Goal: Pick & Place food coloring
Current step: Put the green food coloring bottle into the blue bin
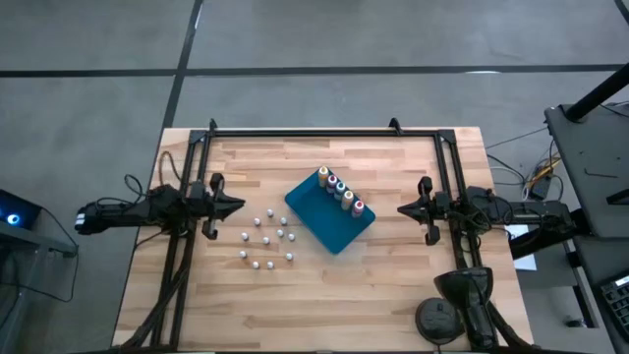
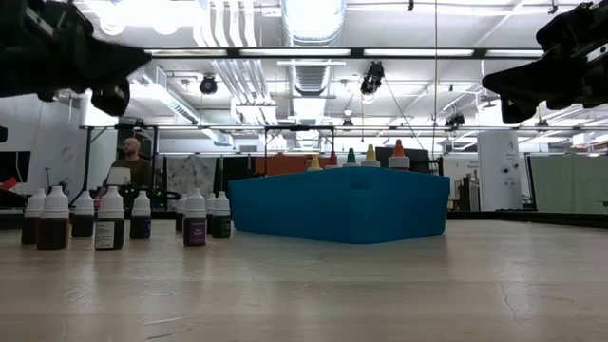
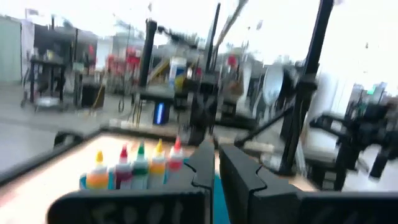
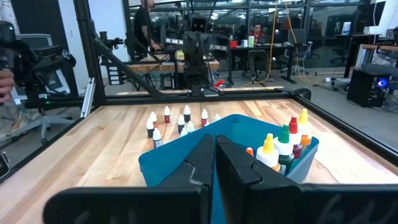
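While only the right arm waits, the food coloring sits on the bench.
From above, coloured-top bottles line the blue tray, white-topped bottles beside it; the low view shows a person behind; left fingers and right fingers are together.

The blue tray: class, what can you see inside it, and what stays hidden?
Inside the blue tray, five colour-capped bottles stand in a row along one wall. The floor beside them looks bare from above. The tray floor under the bottles is covered.
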Available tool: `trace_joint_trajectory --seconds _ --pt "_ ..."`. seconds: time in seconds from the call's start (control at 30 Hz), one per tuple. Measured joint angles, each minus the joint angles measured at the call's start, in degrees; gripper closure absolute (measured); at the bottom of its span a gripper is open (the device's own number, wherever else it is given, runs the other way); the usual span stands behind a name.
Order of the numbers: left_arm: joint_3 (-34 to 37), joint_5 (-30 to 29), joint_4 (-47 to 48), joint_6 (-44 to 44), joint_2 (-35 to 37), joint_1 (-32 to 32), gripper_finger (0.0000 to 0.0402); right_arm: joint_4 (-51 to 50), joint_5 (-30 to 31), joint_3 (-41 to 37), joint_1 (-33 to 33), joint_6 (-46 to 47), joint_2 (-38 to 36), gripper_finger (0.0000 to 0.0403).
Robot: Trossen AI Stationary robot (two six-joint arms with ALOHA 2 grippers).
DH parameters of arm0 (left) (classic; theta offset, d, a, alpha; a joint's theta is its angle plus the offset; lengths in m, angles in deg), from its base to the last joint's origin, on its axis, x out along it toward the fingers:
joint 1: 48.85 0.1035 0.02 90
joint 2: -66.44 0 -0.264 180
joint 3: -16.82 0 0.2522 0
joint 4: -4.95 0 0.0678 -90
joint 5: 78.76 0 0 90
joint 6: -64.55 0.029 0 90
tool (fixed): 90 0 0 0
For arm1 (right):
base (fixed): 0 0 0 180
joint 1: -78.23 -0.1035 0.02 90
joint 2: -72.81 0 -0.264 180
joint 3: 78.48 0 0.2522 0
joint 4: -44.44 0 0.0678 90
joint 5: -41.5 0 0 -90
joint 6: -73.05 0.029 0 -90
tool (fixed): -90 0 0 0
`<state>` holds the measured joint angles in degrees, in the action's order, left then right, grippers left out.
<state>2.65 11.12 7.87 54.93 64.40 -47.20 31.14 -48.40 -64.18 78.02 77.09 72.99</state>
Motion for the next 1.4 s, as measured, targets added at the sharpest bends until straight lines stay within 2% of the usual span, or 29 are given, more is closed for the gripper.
trace_joint_trajectory --seconds 0.37,0.63,0.8,1.0,1.17,1.4 --pt "0.01 0.02 -27.24 0.34 0.0 0.0 0.0402 0.01 0.0 0.0 0.0 -0.11 0.0 0.0394" --pt "-0.12 0.02 -39.27 0.41 0.0 0.01 0.0402 0.0 0.0 0.0 0.0 -0.11 0.0 0.0394" --pt "-4.15 -0.08 -39.6 1.13 -0.02 0.01 0.0402 0.02 0.02 0.0 0.0 -0.11 0.0 0.0394" --pt "-10.55 -2.18 -39.39 7.4 -1.57 0.02 0.0402 0.02 0.02 0.0 0.0 -0.01 0.0 0.0394" --pt "-16.37 -3.57 -39.16 12.12 -5.92 0.0 0.0402 0.02 0.0 0.02 0.0 -0.04 0.0 0.0394" --pt "-25.87 -5.92 -39.11 12.61 -14.44 0.02 0.0402 -0.01 0.0 0.02 0.0 -0.1 0.0 0.0394"
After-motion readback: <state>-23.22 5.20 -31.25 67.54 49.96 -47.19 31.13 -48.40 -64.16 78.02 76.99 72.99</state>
